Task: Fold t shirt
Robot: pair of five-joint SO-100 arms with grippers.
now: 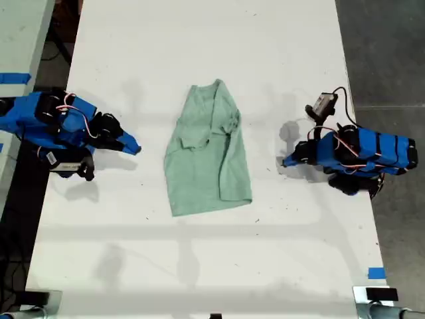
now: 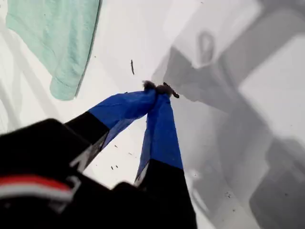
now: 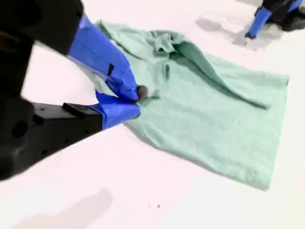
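Both claws are pressed together, empty: my first gripper sits apart from the t shirt, my second gripper probably just short of its edge. You have it mid-table, partly folded, so either arm can reach.

The t shirt is cut off by the first wrist view's edge — only one corner is shown; its underside is hidden throughout.
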